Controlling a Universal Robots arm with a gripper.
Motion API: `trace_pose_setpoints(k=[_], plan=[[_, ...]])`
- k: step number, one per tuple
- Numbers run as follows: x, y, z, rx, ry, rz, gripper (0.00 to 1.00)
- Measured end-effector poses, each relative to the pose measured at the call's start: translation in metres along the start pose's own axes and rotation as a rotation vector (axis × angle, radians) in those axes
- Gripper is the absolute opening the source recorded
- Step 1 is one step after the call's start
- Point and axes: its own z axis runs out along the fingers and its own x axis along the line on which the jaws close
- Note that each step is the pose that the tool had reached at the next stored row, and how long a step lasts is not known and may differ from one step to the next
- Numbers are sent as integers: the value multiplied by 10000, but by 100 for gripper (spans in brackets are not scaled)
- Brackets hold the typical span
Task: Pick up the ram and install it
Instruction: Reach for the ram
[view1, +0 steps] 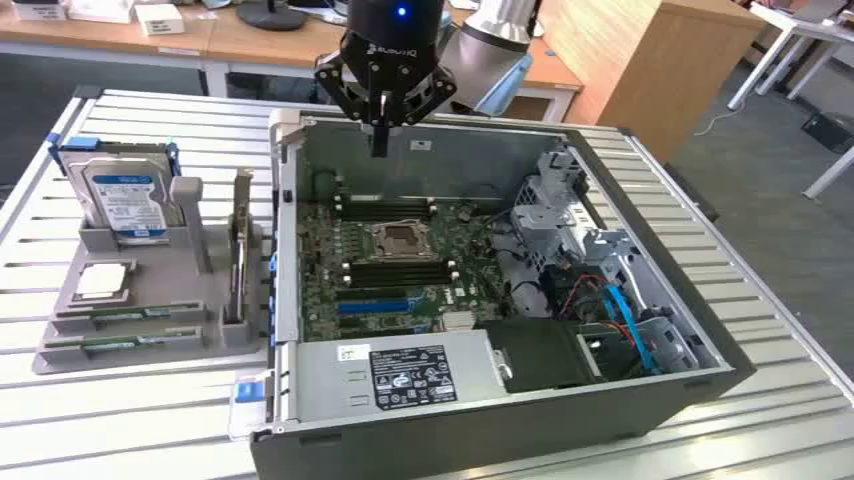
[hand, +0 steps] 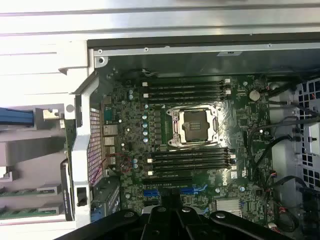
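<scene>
- Ram (view1: 130, 314): two sticks lie side by side in the gray tray (view1: 154, 292), well apart from the pincer (view1: 380, 148).
- One pincer, fingers pressed together and empty, hangs above the open computer case (view1: 534, 430).

— What kind of place is this?
— A robotics lab in an office. Wooden desks (view1: 240, 45) stand behind the fingers (view1: 380, 130) of the gripper (view1: 380, 152). Beneath them an opened computer case (view1: 467, 440) lies on a slatted metal bench (view1: 761, 330), beside a tray of spare parts (view1: 167, 300).

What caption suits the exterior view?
Tool hovers over the open computer case; the ram lies in the gray tray beside it.
</scene>
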Motion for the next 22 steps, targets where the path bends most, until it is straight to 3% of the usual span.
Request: trace_pose_setpoints(k=[14,22], plan=[[10,-1,1,-3,-2,1,11],[172,-13,-2,0,0,0,11]])
